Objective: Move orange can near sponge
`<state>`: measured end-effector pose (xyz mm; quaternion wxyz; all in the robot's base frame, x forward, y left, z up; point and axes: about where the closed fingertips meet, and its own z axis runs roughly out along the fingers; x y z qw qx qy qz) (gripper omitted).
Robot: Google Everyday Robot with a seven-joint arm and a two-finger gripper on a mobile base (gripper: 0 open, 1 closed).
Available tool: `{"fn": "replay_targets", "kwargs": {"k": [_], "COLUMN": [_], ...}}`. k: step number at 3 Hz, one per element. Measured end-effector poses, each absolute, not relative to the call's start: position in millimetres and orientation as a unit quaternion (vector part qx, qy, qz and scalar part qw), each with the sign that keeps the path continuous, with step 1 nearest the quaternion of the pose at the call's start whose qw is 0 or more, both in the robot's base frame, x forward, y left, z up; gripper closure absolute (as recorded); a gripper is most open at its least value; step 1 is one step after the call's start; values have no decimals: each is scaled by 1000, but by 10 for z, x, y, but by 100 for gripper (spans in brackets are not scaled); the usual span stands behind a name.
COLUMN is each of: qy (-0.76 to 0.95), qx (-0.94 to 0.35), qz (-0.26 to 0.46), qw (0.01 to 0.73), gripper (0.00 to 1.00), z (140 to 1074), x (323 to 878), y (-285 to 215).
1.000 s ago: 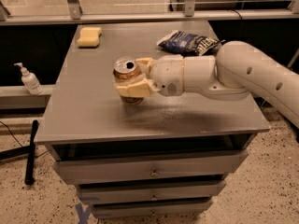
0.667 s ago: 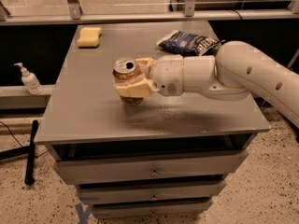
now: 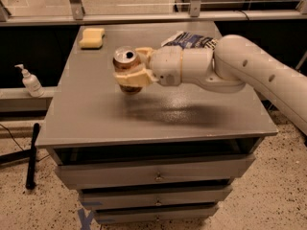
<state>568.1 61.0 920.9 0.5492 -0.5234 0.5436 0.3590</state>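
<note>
Near the centre-left of the frame, the hand [image 3: 131, 71] pinches the can [image 3: 125, 63], its tan fingers [image 3: 132, 81] pressed against the can's sides. Since the earlier frame, the can and hand sit a little higher in the picture and closer to the sponge [image 3: 91, 37]. The sponge itself lies unmoved at the table's [image 3: 96, 121] upper-left corner, still well apart from the can. The can stands roughly upright, its silver top showing. A soft shadow spreads over the table below and to the right of it, and its base is clear of the surface.

The bag [image 3: 188, 39] lies at the upper middle, and the white arm [image 3: 249, 66] now covers more of it. The arm runs off the right edge of the frame.

Under the table top are three shut drawers [image 3: 153, 176], their contents out of sight. The slot above them is too dark to read.

A pump bottle [image 3: 30, 80] stands on a ledge at the left.
</note>
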Motion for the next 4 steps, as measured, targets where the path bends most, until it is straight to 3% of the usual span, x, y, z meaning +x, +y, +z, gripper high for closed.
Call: {"fn": "replay_targets", "kwargs": {"k": [3, 4], "qy": [532, 531], "qx": [-551, -532], "qz": [355, 336], "qw": [536, 567], "gripper": [100, 100], "z": [9299, 9707], "x": [7327, 7737], "y": [1382, 1429]}}
